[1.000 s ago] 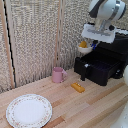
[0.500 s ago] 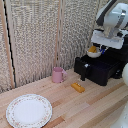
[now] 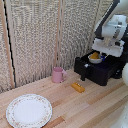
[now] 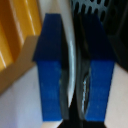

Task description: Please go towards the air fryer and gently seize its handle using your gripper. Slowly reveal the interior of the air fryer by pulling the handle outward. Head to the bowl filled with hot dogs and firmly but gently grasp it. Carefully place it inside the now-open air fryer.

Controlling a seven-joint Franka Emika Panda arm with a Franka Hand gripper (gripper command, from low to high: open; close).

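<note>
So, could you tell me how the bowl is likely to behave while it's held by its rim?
The bowl looks small and rigid, so probably light. The fingers pinch only its thin white rim, so it may tilt or slip. The hot dogs lie loose and could shift.

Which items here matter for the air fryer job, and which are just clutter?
Task items:
- air fryer, drawer pulled out
- handle
- bowl with hot dogs, over the open drawer
- gripper, pinching the bowl's rim

Lying about:
- pink mug
- patterned plate
- flat orange piece
</note>
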